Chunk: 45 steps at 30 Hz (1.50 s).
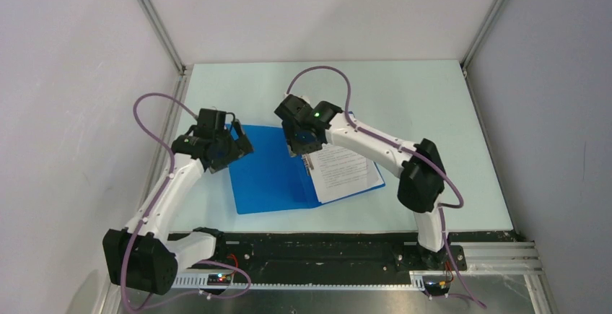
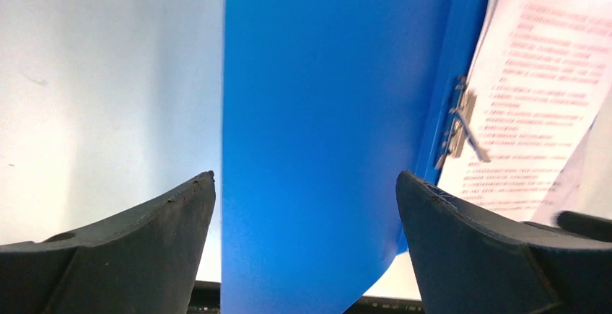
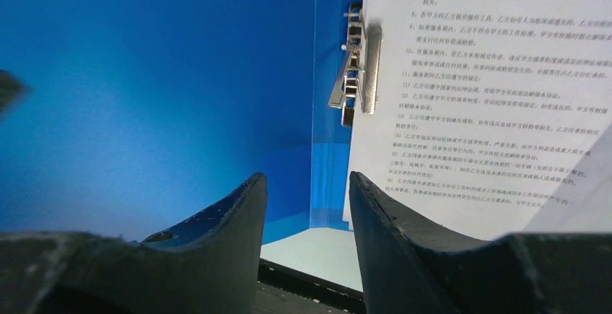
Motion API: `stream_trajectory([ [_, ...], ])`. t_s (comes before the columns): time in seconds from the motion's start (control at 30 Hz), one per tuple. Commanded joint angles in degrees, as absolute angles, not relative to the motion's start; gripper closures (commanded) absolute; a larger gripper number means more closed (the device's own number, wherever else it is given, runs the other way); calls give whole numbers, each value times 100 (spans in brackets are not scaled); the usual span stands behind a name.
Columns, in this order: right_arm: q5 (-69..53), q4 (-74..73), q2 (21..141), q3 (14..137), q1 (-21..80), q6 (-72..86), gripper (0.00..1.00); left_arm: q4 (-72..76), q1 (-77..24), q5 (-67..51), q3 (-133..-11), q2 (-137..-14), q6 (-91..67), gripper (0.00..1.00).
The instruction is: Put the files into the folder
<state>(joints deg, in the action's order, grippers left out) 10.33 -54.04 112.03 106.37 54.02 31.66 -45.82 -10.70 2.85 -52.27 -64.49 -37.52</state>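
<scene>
- Folder [image 1: 270, 169] – bright blue, lying open and flat on the tabletop [image 1: 404, 97], roughly midway between the two arms. Its bare cover is on the left and its loaded cover on the right.
- Files [image 1: 346, 173] are white printed sheets resting on the right cover. Their left edge sits against the spine, where the metal clip [image 3: 355, 65] appears to overlap them (whether it actually pinches them I cannot tell).
- Left end effector [image 2: 307, 180] is at the far left corner of the folder with its fingers spread as wide as they go. It holds nothing. From its wrist view the left edge of the bare cover runs just inside the left finger.
- Right end effector [image 3: 307, 177] is over the far end of the spine, next to the clip. Its fingers stand about half apart, with the cover and the tabletop showing through the gap, so it grips nothing.
- Step in hand, as I judge it: the sheets are placed, so what remains is fastening them at the clip and shutting the folder.
- The next move probably calls for the right arm to go to the clip and close its raised lever. After that the left arm can drop low and work one finger under the thin left edge – a flat cover offers little to catch – then swing it over to the right. The right arm must move off the spine before that swing so it is not in the way.
</scene>
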Motion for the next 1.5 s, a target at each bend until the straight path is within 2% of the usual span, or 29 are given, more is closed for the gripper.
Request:
stream_trajectory([
  [0.0, 1133, -6067, 11598, 11054, 5425, 3114, 50, -4789, -1051, 974, -5802, -6140, -3738, 2],
  [0.2, 1261, -6022, 11947, 11180, 5420, 3227, 55, -4771, -1073, 598, -6189, -6395, -3605, 2],
  [0.4, 1189, -5907, 12161, 11247, 5340, 3198, 55, -4753, -1097, 481, -6249, -6531, -3580, 2],
  [0.6, 999, -5828, 12294, 11399, 5328, 3068, 56, -4462, -1119, -110, -6240, -7015, -3475, 2],
  [0.83, 955, -5813, 12432, 11544, 5247, 3077, 63, -4212, -1134, -323, -6090, -7357, -3536, 2],
  [1.3, 863, -5778, 12591, 11504, 5196, 3006, 63, -4223, -983, -107, -5989, -6901, -3405, 2],
  [1.47, 816, -5722, 12611, 11475, 5179, 3014, 67, -4223, -846, -154, -5873, -6727, -3359, 2],
])
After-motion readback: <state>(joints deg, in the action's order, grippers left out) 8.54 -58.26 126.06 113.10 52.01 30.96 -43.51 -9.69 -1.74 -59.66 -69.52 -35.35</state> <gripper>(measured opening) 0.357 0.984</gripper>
